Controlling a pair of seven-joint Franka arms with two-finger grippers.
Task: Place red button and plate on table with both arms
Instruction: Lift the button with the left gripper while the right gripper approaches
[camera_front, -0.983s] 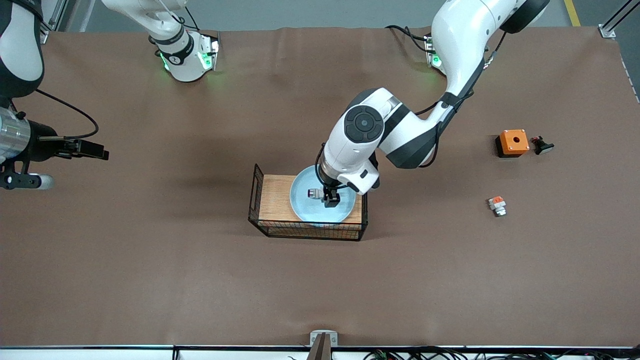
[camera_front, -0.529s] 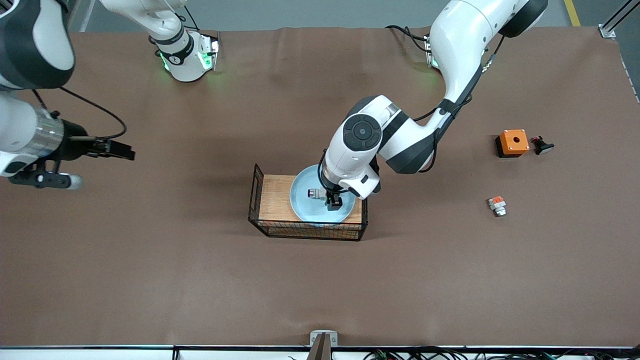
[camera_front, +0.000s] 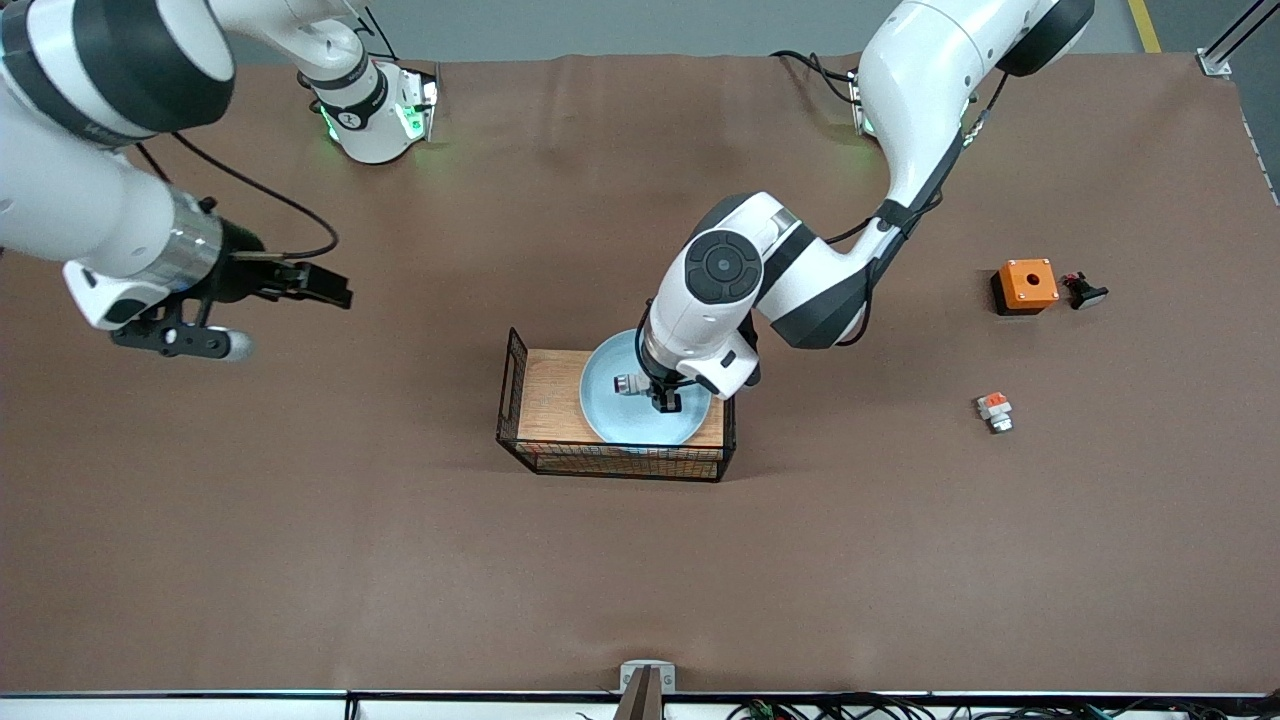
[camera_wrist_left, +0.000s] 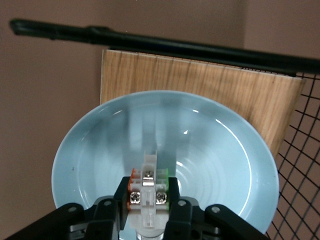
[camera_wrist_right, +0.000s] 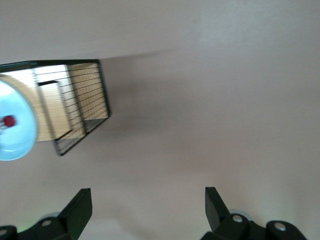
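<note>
The pale-blue plate (camera_front: 604, 392) sits on the wood-topped wire rack (camera_front: 548, 396) in the middle of the table (camera_front: 400, 560). The red button (camera_front: 630, 384) lies in the plate. My left gripper (camera_front: 665, 402) is down in the plate, shut on the button. In the left wrist view its fingers (camera_wrist_left: 121, 192) press both sides of the white switch part (camera_wrist_left: 149, 180) over the plate (camera_wrist_left: 95, 150). My right gripper (camera_front: 335, 290) is open and empty, over the table toward the right arm's end. The right wrist view (camera_wrist_right: 147, 205) shows the rack (camera_wrist_right: 82, 107), plate (camera_wrist_right: 15, 137) and red cap (camera_wrist_right: 8, 120) ahead.
An orange box (camera_front: 1025, 284), a black-headed button piece (camera_front: 1084, 291) and a white part with an orange block (camera_front: 994, 410) lie toward the left arm's end of the table. The rack's black wire handle (camera_front: 514, 365) stands up on the side facing my right gripper.
My right arm has swung in from the table's end toward the rack. My left gripper has shifted slightly onto the button in the plate.
</note>
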